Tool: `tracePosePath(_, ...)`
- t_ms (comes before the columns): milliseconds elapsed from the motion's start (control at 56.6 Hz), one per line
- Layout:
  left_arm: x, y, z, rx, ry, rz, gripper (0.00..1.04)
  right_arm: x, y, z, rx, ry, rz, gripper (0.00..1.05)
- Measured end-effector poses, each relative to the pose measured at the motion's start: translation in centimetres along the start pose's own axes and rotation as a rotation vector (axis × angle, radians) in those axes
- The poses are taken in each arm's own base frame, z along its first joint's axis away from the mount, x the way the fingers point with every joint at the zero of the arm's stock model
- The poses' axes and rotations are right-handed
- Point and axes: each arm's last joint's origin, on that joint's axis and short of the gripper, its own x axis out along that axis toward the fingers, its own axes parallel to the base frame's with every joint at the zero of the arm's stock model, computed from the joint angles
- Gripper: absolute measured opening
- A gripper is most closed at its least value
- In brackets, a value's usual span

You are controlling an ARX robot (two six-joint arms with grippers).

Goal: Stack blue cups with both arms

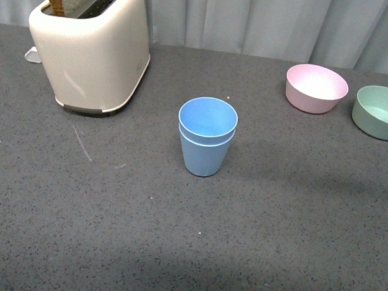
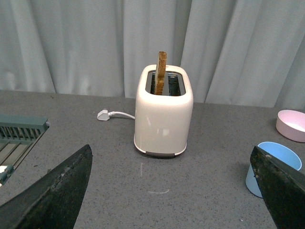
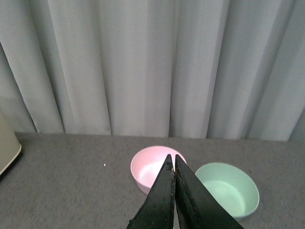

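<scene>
Standing nested on the grey table (image 1: 295, 226), our 2 blue cups (image 1: 206, 137) form 1 upright stack, the inner cup's rim showing just above the outer one's. Neither of our arms appears in the front view.

Our left gripper (image 2: 171, 191) has its jaws spread wide apart, with nothing between them but bare tabletop. Straight ahead of that gap, well apart from it, stands the cream toaster (image 2: 163, 117) with a slice of toast (image 2: 162, 72) upright in 1 slot; a white plug (image 2: 103, 114) and its cord lie on the table beside the toaster. The cup stack (image 2: 271, 164) sits just outside 1 jaw, partly hidden behind its tip, not between the jaws and not visibly touched. Beyond the stack is the pink bowl (image 2: 291, 125), and outside the other jaw we see the corner of a green slatted rack (image 2: 21, 129).

Our right gripper (image 3: 174, 164) has its jaws pressed together, holding nothing. Just beyond their tips sits the pink bowl (image 3: 145, 169), with the green bowl (image 3: 233, 191) just beside it; we cannot tell whether the 2 bowls touch. A grey curtain (image 3: 152, 67) hangs behind the table.
</scene>
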Motion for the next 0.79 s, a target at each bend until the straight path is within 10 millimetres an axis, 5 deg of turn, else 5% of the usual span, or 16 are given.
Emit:
tracePosePath(547, 0.0, 0.0, 0.0, 0.000, 0.001, 0.001, 0.98, -7.8, -3.8, -0.3, 0.000, 0.009, 0.001, 0.01)
tracePosePath(794, 0.0, 0.0, 0.0, 0.000, 0.001, 0.001, 0.98, -9.7, -5.0, -0.2, 0.002, 0.004, -0.005, 0.01)
